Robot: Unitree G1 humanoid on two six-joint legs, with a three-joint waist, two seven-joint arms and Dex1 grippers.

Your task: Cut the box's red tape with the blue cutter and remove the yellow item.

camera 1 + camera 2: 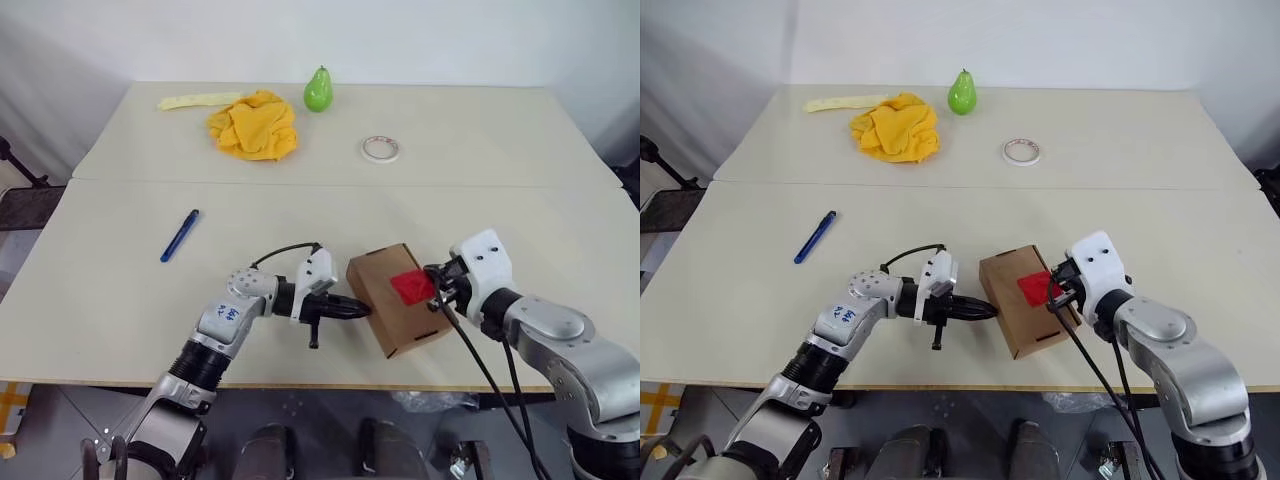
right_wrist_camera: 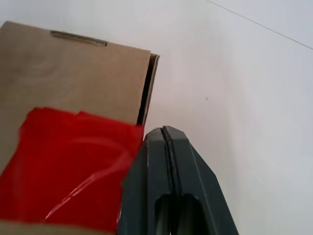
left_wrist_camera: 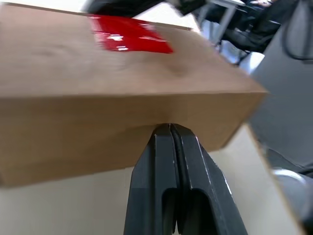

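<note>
The brown cardboard box lies near the table's front edge, between my two grippers. A red tape patch sits on its top at the right end. My left gripper is shut and empty, and its tips press against the box's left side wall. My right gripper is also shut and empty, with its tips at the edge of the red tape, beside a flap gap in the box. The blue cutter lies alone on the table to the left. The yellow item is in plain view.
At the back of the table lie a yellow-orange cloth heap, a pale yellow strip, a green pear and a white tape roll. A seam crosses the table between them and the box.
</note>
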